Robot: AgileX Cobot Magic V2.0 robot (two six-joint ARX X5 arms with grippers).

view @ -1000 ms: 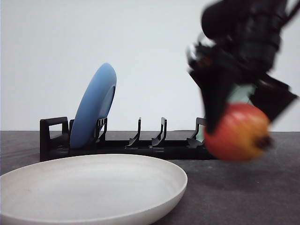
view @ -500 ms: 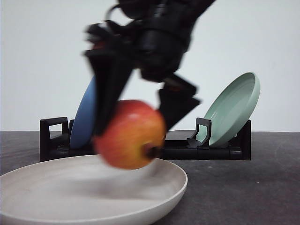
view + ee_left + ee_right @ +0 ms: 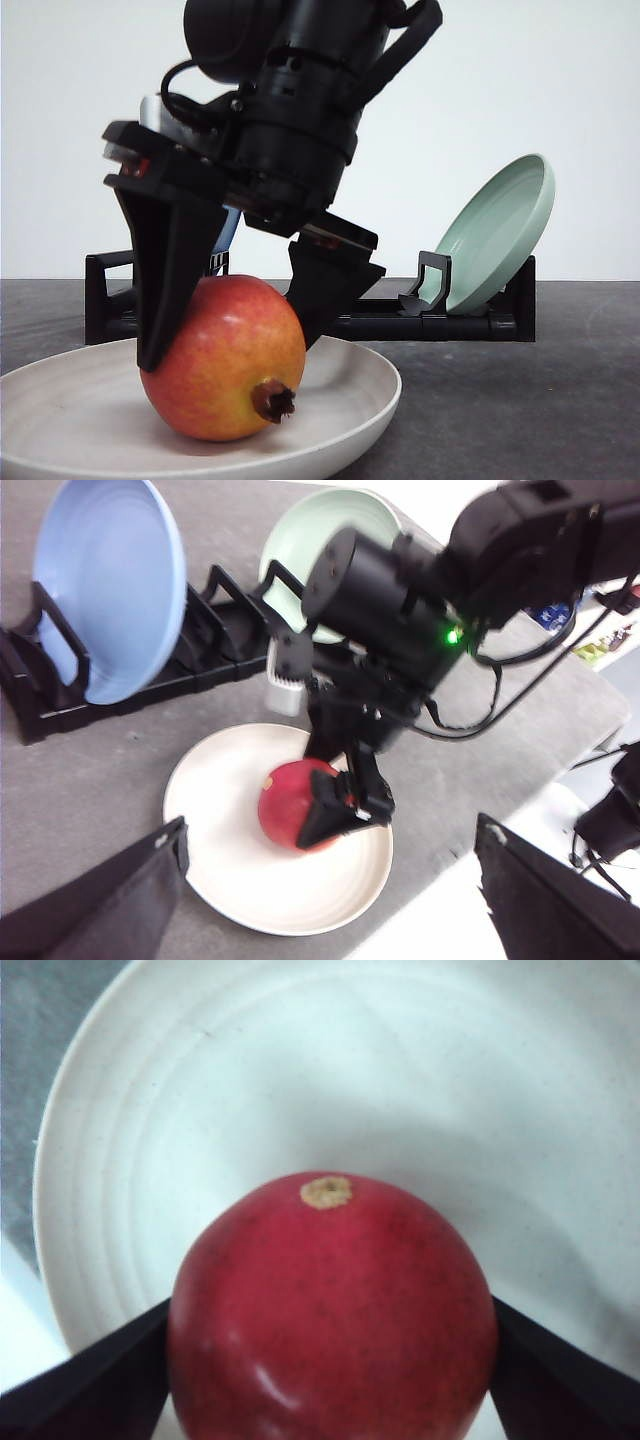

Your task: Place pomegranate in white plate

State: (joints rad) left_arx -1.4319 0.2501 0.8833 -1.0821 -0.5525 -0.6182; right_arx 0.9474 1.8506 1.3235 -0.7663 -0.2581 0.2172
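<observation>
Inside the white plate sits the pomegranate, gripped by the right hand, crown toward 5 o'clock; left hand's fingers spread apart, empty.

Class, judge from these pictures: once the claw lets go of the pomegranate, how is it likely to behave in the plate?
The pomegranate is round and glossy, so it may roll a little. The white plate has a raised rim, which would probably stop it. The right claw grips it without denting, so it seems firm.

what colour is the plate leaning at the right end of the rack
Pale mint green plate; clearest in the front view, leaning in the black rack.
</observation>
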